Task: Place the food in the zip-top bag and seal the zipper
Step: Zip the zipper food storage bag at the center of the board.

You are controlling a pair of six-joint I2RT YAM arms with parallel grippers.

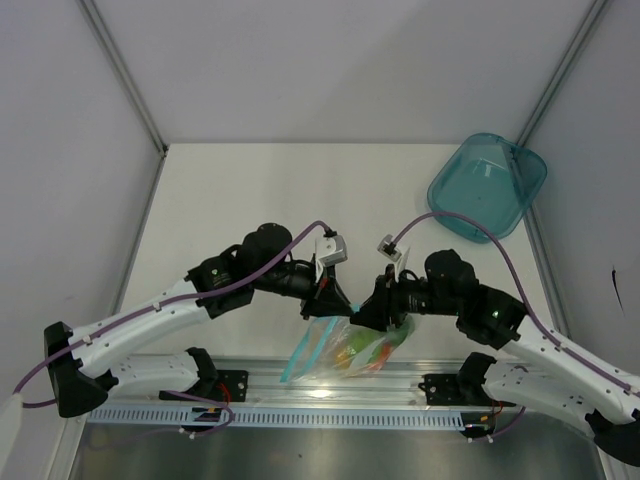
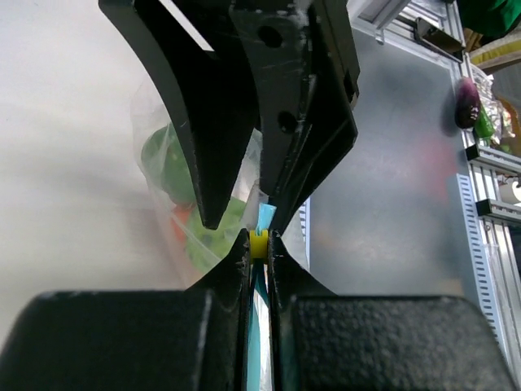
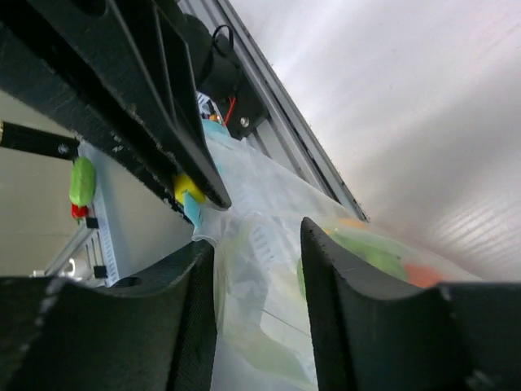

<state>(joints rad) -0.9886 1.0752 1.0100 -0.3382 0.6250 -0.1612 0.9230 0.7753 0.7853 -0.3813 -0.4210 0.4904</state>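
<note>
The clear zip-top bag [image 1: 345, 350] hangs over the table's near edge between both arms. The food [image 1: 368, 350] shows through it as green, yellow and orange lumps, and in the left wrist view as green food [image 2: 167, 163] and an orange piece [image 2: 181, 221]. My left gripper [image 2: 258, 238] is shut on the zipper [image 2: 266, 216], pinching its yellow slider [image 2: 258, 243]. My right gripper [image 3: 256, 236] is open just beside it, with loose bag plastic [image 3: 260, 269] in the gap between its fingers [image 3: 326, 277]. In the top view the two grippers [image 1: 330, 298] [image 1: 374, 312] nearly touch.
A translucent teal bowl [image 1: 488, 183] leans at the back right corner. An aluminium rail [image 1: 300, 395] runs along the near edge under the bag. White walls close in the table on three sides. A dark purple toy [image 2: 466, 102] lies beyond the rail.
</note>
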